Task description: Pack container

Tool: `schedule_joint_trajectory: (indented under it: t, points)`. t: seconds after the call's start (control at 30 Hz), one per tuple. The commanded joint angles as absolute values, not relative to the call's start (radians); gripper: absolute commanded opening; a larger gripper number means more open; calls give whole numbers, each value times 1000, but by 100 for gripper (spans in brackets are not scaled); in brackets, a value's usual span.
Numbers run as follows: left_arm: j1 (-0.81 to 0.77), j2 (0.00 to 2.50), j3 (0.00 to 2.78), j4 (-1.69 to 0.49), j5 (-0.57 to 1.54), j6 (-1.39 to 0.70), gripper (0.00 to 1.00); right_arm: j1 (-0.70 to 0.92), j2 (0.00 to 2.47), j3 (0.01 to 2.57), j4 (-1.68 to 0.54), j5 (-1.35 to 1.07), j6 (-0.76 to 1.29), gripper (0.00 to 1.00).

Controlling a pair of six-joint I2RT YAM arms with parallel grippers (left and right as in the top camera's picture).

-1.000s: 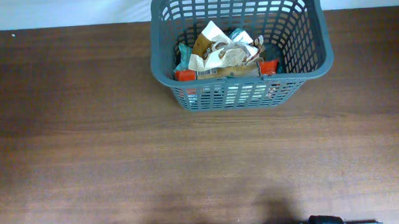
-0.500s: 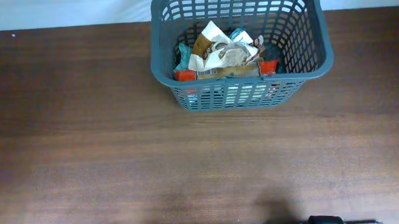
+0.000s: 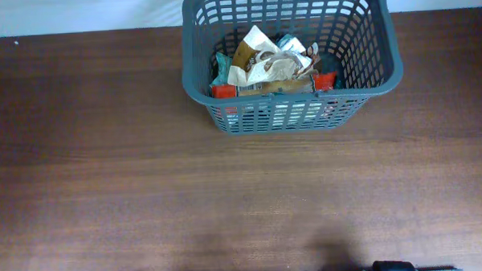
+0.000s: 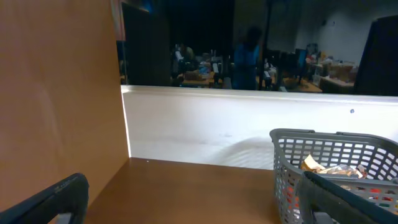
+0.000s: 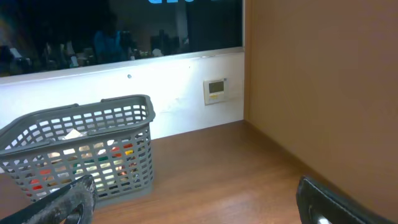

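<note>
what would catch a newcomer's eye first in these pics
The dark grey container stands at the far side of the brown table, right of centre, with a heap of crumpled snack packets inside. The left tool and the right tool hang open and empty near the table's front edge, apart from the container.

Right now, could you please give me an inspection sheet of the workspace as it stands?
Surface: brown wooden table; no loose packets seen on it.
Job's things: container upright at the far edge; snack packets piled inside.
Clutter: nothing seen.
Grippers: left pincer open, empty; right pincer open, empty; both well short of the container.
Cables: nothing seen.
Surroundings: white wall behind the table, a small control unit on it, a wood panel at the side, dark glass above.
</note>
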State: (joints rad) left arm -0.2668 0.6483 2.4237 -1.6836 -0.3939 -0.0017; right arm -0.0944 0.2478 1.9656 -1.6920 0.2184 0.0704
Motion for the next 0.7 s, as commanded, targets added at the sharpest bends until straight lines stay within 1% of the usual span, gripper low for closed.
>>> schedule_joint_trajectory:
  t: [0.0, 0.17, 0.27, 0.37, 0.4, 0.47, 0.5, 0.53, 0.6, 0.63, 0.67]
  points:
    - [-264, 649, 2423, -1687, -405, -15, 99, -85, 245, 1963, -1698, 213, 63, 99]
    - [-264, 649, 2423, -1687, -405, -15, 99, -86, 245, 1963, -1687, 213, 63, 99]
    - [-264, 649, 2423, -1687, -405, -15, 99, -85, 245, 1948, -1623, 213, 88, 99]
    - [-264, 649, 2423, -1687, -405, -15, 99, -85, 234, 1826, -1412, 184, 155, 99]
    - [-264, 649, 2423, -1687, -405, -15, 99, -85, 212, 1705, -1243, 118, 155, 99]
    - [-264, 649, 2423, -1687, -405, -15, 99, -85, 159, 1500, -979, 30, 155, 99]
    - [-264, 649, 2423, -1687, -405, -15, 99, -85, 140, 1438, -908, 16, 155, 99]
    - [-264, 649, 2423, -1687, -405, -15, 99, -85, 94, 1288, -755, -17, 159, 99]
    - [-264, 649, 2423, -1687, -405, -15, 99, -85, 40, 1097, -571, -66, 160, 99]
    - [-264, 649, 2423, -1687, -405, -15, 99, -85, 14, 959, -439, -87, 163, 99]
    - [-264, 649, 2423, -1687, -405, -15, 99, -85, 5, 886, -374, -87, 171, 99]
